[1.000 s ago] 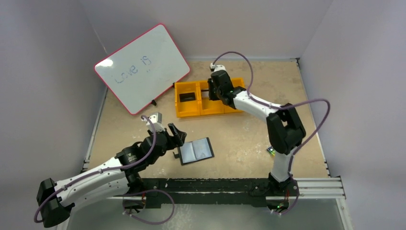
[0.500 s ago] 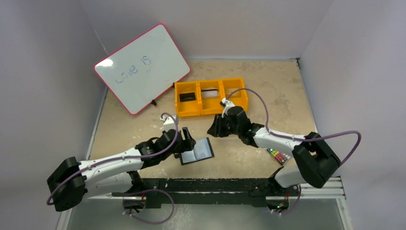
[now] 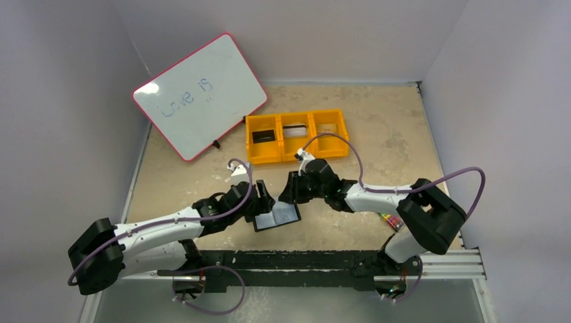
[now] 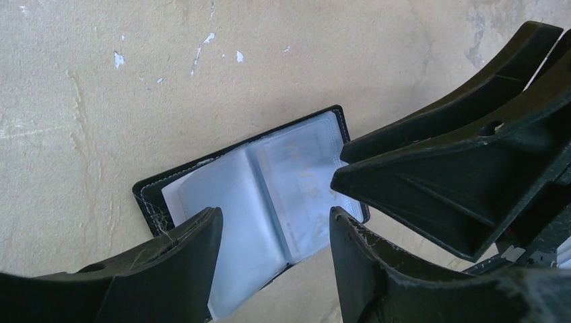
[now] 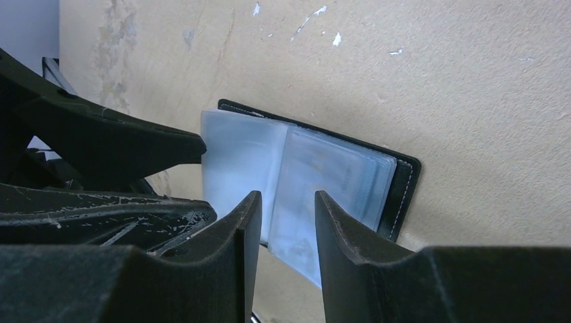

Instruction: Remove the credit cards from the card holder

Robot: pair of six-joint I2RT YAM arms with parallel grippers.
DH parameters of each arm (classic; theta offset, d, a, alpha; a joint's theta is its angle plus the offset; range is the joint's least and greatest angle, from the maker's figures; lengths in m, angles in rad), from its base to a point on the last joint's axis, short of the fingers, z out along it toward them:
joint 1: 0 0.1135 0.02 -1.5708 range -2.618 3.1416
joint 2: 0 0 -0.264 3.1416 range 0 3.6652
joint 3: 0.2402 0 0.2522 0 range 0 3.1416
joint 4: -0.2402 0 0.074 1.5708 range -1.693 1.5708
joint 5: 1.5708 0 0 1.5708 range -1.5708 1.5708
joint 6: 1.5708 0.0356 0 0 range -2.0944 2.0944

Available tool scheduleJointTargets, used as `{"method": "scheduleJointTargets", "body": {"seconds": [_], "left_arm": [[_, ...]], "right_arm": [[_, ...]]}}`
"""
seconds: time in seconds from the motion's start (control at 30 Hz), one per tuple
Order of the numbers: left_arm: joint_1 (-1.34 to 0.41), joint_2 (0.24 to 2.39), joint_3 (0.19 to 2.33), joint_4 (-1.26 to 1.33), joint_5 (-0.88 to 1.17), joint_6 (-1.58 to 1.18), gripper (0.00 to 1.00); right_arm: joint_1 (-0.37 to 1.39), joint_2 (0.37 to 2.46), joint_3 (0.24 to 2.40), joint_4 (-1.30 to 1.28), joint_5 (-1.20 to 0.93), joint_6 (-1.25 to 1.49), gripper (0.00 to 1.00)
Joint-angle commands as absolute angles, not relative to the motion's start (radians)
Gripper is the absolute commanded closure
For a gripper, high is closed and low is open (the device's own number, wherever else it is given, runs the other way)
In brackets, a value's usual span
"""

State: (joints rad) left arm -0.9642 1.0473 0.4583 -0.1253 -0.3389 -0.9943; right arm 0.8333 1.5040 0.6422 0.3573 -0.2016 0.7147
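Note:
The black card holder (image 3: 278, 216) lies open on the table, its shiny clear sleeves facing up. It also shows in the left wrist view (image 4: 262, 195) and the right wrist view (image 5: 316, 178). A pale card with faint print (image 4: 303, 168) sits inside the right-hand sleeve. My left gripper (image 3: 262, 199) is open over the holder's left page (image 4: 276, 225). My right gripper (image 3: 289, 189) is open with a narrow gap, just above the holder's middle fold (image 5: 286, 205), holding nothing. A black card (image 3: 263, 136), a silvery card (image 3: 291, 132) and a pale card (image 3: 328, 128) lie in the orange tray.
The orange three-compartment tray (image 3: 279, 156) stands behind the holder. A pink-framed whiteboard (image 3: 198, 94) leans at the back left. A pack of coloured markers (image 3: 390, 220) lies under the right arm. The two grippers' fingers are very close together above the holder.
My right arm has swung from the orange tray down to the card holder. My left gripper has moved down over the holder's left side.

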Motion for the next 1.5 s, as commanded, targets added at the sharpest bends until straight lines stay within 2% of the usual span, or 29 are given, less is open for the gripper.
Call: {"method": "scheduleJointTargets", "body": {"seconds": [0.0,0.3,0.57,0.87,1.13,1.47], "left_arm": [[-0.963,1.016,0.458,-0.15,-0.337,-0.986,0.42],[-0.963,1.015,0.401,-0.138,-0.304,-0.994,0.44],[-0.963,1.074,0.393,-0.137,-0.3,-0.994,0.56],[-0.963,1.089,0.393,-0.121,-0.298,-0.991,0.59],[-0.963,1.091,0.387,-0.105,-0.296,-0.992,0.61],[-0.963,1.082,0.379,-0.092,-0.3,-0.998,0.62]], "right_arm": [[0.849,1.505,0.652,0.383,-0.199,0.73,0.62],[0.868,1.523,0.66,0.31,-0.141,0.72,0.63],[0.873,1.522,0.68,0.237,-0.087,0.703,0.61],[0.878,1.556,0.685,0.257,-0.118,0.704,0.61],[0.894,1.578,0.701,0.3,-0.151,0.713,0.7],[0.896,1.572,0.696,0.393,-0.231,0.745,0.74]]}}
